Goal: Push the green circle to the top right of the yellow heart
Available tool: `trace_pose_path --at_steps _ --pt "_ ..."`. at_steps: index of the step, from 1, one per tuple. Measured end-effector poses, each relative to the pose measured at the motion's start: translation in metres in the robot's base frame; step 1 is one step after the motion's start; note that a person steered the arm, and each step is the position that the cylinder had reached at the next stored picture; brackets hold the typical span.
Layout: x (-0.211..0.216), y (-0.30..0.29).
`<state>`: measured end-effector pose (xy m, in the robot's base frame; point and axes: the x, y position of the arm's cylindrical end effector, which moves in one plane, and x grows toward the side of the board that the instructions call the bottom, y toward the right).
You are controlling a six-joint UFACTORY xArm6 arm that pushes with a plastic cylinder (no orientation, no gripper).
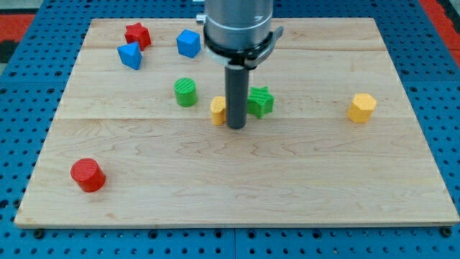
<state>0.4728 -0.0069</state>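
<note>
The green circle (185,92) stands on the wooden board left of centre. The yellow heart (218,111) lies just to its lower right, partly hidden behind my rod. My tip (236,127) rests on the board right beside the yellow heart, on its right side. A green star (261,101) sits just right of the rod. The green circle is to the upper left of the yellow heart, a small gap apart.
A red star (137,34), a blue triangular block (130,55) and a blue cube (188,43) sit at the view's top left. A red cylinder (88,175) is at the bottom left. A yellow hexagonal block (361,108) is at the right.
</note>
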Motion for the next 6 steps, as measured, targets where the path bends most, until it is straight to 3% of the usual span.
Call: trace_pose_path --at_steps 1,2,4,5,6 --pt "0.008 -0.090" --pt "-0.055 -0.138" --pt "-0.085 -0.043" --pt "-0.100 -0.101" --pt "-0.136 -0.019"
